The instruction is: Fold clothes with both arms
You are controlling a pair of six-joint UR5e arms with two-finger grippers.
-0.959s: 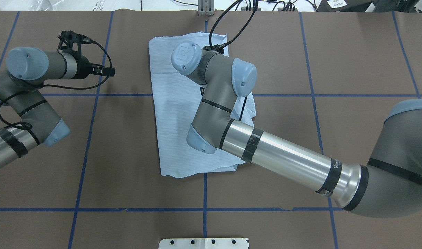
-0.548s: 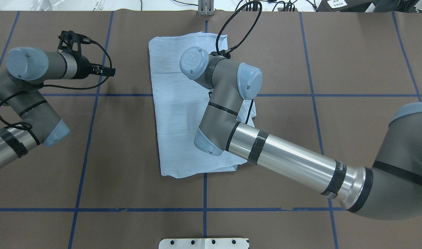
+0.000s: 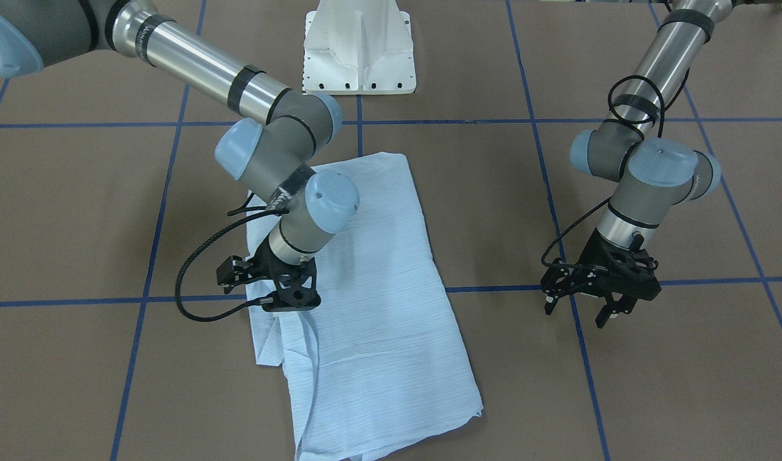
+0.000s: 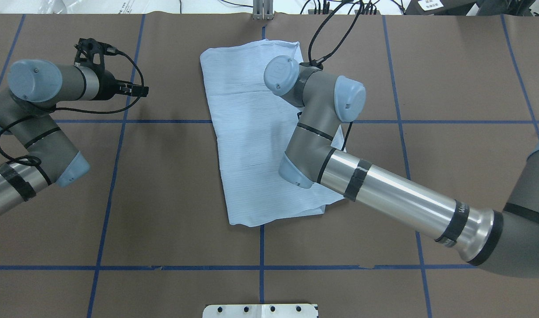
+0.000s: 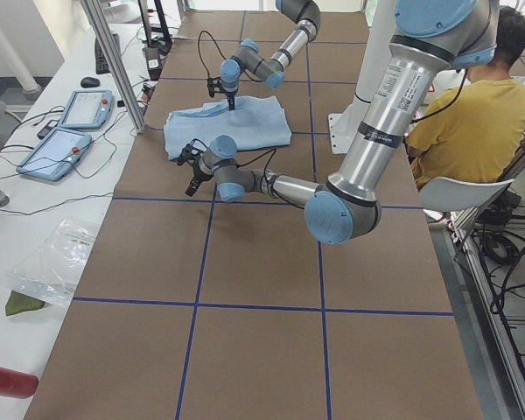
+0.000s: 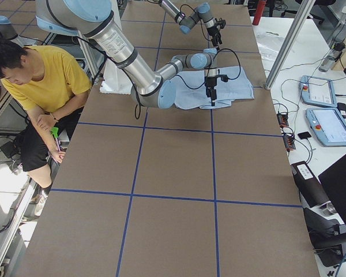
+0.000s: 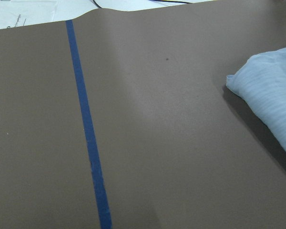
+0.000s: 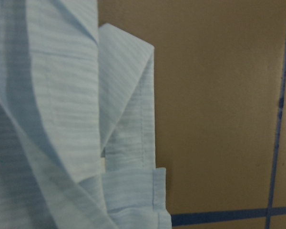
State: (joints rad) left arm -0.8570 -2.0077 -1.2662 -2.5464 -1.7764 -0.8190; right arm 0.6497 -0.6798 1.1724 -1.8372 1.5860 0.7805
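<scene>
Two arms: right arm (image 3: 269,153) jaws open at shirt (image 3: 378,307) edge; left arm (image 3: 653,179) jaws open, well apart.

shirt (image 8: 47,95): folded layers, left half | table (image 8: 214,95): brown, right | tape lines (image 8: 278,119): blue, crossing bottom-right

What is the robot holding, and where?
The right end effector is open at the shirt's side edge and holds nothing; the left end effector holds nothing.
</scene>
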